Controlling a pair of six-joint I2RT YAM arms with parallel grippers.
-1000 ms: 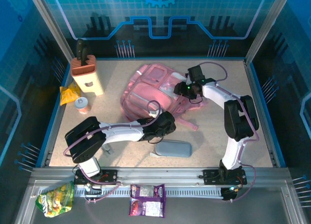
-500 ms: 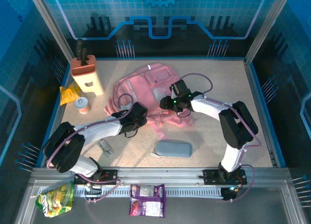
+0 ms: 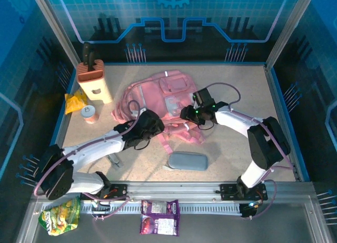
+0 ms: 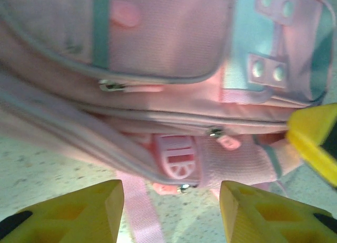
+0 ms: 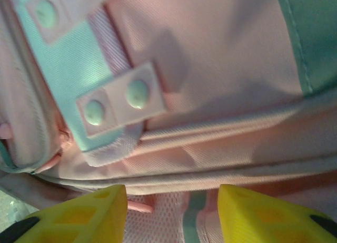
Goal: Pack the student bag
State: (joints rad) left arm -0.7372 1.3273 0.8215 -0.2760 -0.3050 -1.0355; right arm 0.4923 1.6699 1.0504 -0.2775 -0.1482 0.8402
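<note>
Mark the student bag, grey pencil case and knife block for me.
student bag (image 3: 150,93), top external view, on its pink upper panel.
grey pencil case (image 3: 188,161), top external view, middle of its top face.
knife block (image 3: 96,89), top external view, on its pale front face.

White arms (image 3: 100,144), black joints, looping purplish cables; left hand (image 4: 171,186) and right hand (image 5: 172,191) yellow-fingered.

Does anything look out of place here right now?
Yes: a green snack packet and a purple packet lie off the table, on the near metal ledge, away from the student bag.
</note>
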